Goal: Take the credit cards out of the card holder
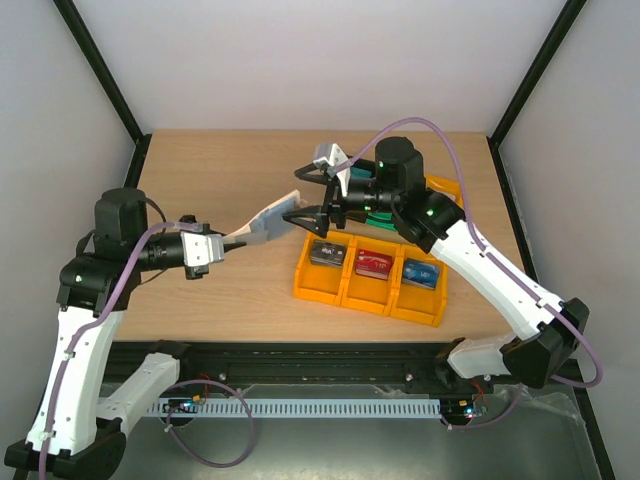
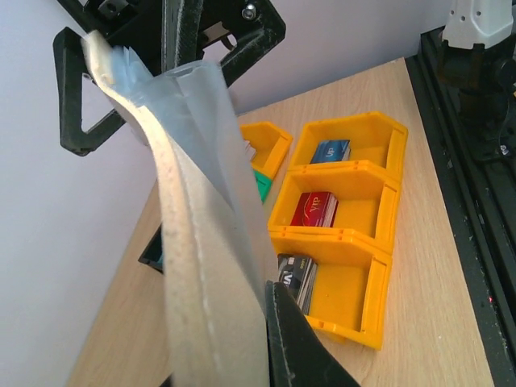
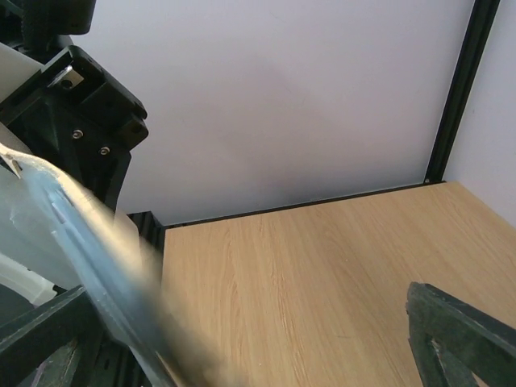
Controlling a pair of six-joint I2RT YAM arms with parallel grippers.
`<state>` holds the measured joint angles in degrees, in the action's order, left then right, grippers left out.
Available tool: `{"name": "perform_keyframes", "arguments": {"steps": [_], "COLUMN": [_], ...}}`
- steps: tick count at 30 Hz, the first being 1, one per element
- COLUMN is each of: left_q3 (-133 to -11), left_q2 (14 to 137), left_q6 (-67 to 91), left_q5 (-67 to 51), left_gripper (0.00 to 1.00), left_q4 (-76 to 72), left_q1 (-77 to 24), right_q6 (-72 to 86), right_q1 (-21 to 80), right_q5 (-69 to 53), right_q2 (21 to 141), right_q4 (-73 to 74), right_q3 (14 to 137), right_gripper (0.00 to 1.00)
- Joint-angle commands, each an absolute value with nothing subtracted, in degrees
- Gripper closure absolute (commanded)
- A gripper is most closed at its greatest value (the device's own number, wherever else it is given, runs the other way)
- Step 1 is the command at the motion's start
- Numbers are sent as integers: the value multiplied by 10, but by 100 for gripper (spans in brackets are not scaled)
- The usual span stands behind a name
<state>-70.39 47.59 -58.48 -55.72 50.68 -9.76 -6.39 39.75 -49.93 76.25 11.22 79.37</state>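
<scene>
The left gripper (image 1: pixel 238 238) is clamped on the card holder (image 1: pixel 268 219); its far end sits inside the right gripper (image 1: pixel 298 194), spread wide; credit cards (image 1: pixel 372 262) lie in yellow bins (image 1: pixel 345 292) beside that gripper.

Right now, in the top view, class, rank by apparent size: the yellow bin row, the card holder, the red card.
1. yellow bin row
2. card holder, held up nearer the camera, so somewhat flattered
3. red card, clearly smallest
</scene>
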Motion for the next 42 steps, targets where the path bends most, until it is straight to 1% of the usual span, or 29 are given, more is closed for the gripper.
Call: {"name": "perform_keyframes", "arguments": {"steps": [1,7,9,11,12,15,18,21,22,23,24,26,27,28,30,32,34,37,42], "left_q3": [-713,-701,-685,-667,-659,-643,-620,-589,-579,-569,-558,-537,-525,-515,-497,-485,-483,-480,-469], "left_q2": [471,463,453,442,439,435,432,428,426,425,424,423,423,424,425,425,429,434,436], "left_q6": [-614,-543,-506,-460,-438,-373,-309,-221,-190,-159,-134,-78,-52,-28,14,43,57,59,81], "left_q5": [-570,-577,-576,-579,-582,-593,-596,-572,-558,-541,-523,-483,-465,-457,-455,-450,-449,-479,-531], "left_gripper": [98,98,98,98,98,98,98,98,96,90,81,55,45,37,28,20,17,14,13], "left_q4": [505,442,400,356,336,288,247,190,168,149,133,102,84,70,40,11,-6,-27,-70], "left_q1": [-100,-101,-100,-100,-100,-100,-100,-100,-100,-99,-99,-99,-99,-98,-98,-97,-97,-97,-99], "right_q6": [-66,-73,-67,-55,-49,-29,-6,12,18,25,31,40,46,51,53,46,46,49,61], "right_q1": [396,396,396,398,400,405,415,426,429,432,435,441,443,446,455,466,474,483,488], "right_q5": [-518,-536,-553,-566,-568,-578,-582,-582,-579,-573,-567,-551,-539,-527,-510,-505,-498,-480,-470], "right_q2": [770,771,773,778,780,784,787,792,793,794,794,795,794,794,794,797,799,803,816], "right_q4": [94,104,107,101,100,88,68,57,52,47,41,34,31,27,27,32,32,27,12], "right_q3": [815,817,817,821,824,829,829,832,832,831,830,830,830,830,830,834,836,836,839], "right_gripper": [1,1,7,22,31,52,69,90,94,97,98,98,98,98,98,98,98,98,98]}}
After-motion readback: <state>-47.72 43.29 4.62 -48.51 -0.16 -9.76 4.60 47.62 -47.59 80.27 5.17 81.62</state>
